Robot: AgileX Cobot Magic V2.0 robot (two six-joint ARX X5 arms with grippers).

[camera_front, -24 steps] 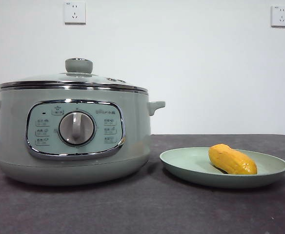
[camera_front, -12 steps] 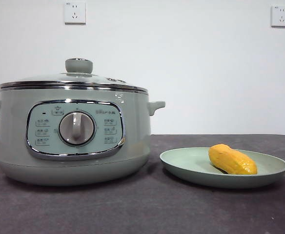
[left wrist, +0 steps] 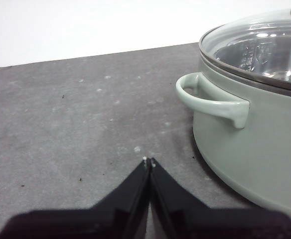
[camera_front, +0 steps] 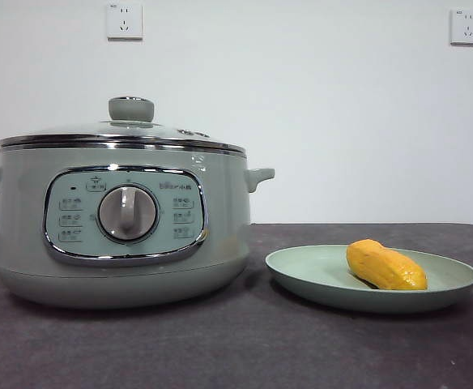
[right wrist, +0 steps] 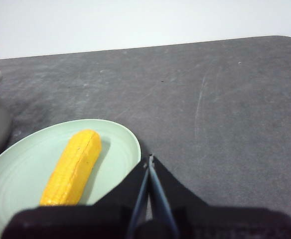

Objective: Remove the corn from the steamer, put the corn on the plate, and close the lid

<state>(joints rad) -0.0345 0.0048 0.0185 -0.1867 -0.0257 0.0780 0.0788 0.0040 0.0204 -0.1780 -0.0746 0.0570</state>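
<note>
The sage-green steamer (camera_front: 123,223) stands at the left of the front view with the glass lid (camera_front: 123,134) sitting on it, knob up. The yellow corn (camera_front: 385,266) lies in the pale green plate (camera_front: 301,271) to its right. My left gripper (left wrist: 149,162) is shut and empty over the grey table, beside the steamer's side handle (left wrist: 213,102); the lid (left wrist: 265,45) shows closed there too. My right gripper (right wrist: 150,159) is shut and empty just beside the plate's rim (right wrist: 130,144), with the corn (right wrist: 73,167) lying lengthwise in the plate. Neither arm shows in the front view.
The dark grey table (camera_front: 245,348) stretches in front of the steamer and plate. Two wall sockets (camera_front: 124,20) sit high on the white wall behind. Bare table surface (right wrist: 225,114) lies beyond the plate in the right wrist view.
</note>
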